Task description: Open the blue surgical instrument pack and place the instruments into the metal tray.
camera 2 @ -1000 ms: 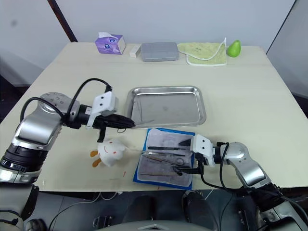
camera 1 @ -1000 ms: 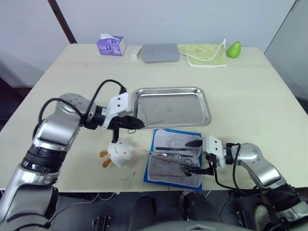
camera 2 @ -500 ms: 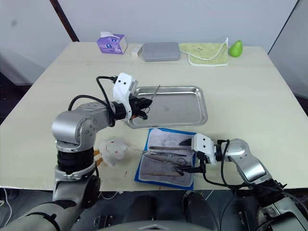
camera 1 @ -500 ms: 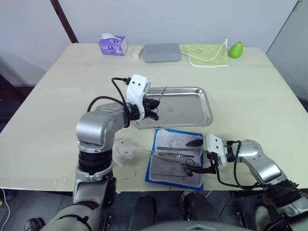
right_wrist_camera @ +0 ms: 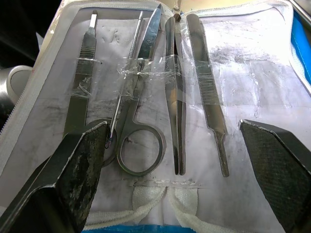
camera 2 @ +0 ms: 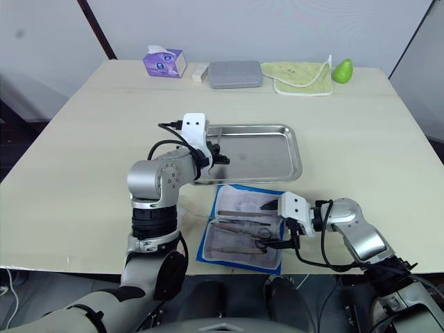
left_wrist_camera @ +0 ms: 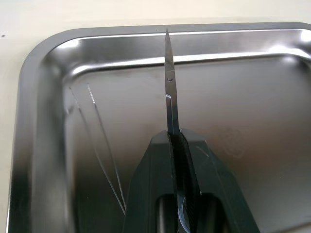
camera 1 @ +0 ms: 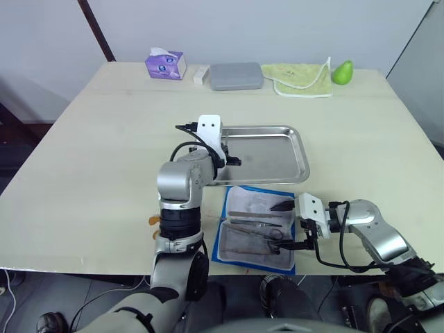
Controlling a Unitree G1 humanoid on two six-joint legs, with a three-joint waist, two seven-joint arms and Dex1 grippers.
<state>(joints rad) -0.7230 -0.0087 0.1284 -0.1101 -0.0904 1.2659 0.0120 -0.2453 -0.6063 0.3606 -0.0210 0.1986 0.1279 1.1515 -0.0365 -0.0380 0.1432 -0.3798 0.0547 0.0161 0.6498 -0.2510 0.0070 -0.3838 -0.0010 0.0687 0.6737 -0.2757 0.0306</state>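
The metal tray (camera 1: 300,161) lies mid-table. My left gripper (camera 1: 233,161) hovers just over its left part, shut on a slender pointed pair of scissors (left_wrist_camera: 169,87) whose tip points along the tray floor (left_wrist_camera: 252,107). The blue surgical instrument pack (camera 1: 229,239) lies open near the table's front edge, pale lining up. Taped inside are several instruments: a scalpel handle (right_wrist_camera: 81,82), ring-handled scissors (right_wrist_camera: 142,121), forceps (right_wrist_camera: 176,97) and tweezers (right_wrist_camera: 206,82). My right gripper (camera 1: 302,239) stands open at the pack's right edge, its fingers (right_wrist_camera: 73,170) spread either side of the instruments.
Along the far edge stand a purple tissue box (camera 1: 165,64), a small white block (camera 1: 201,74), a grey box (camera 1: 236,76), a yellow-green cloth (camera 1: 302,78) and a green pear (camera 1: 341,71). An orange bit of a toy (camera 1: 153,220) shows beside my left arm.
My left arm has swung in from left of the tray to over it, carrying the scissors, and now covers the white toy. The right gripper has stayed put.
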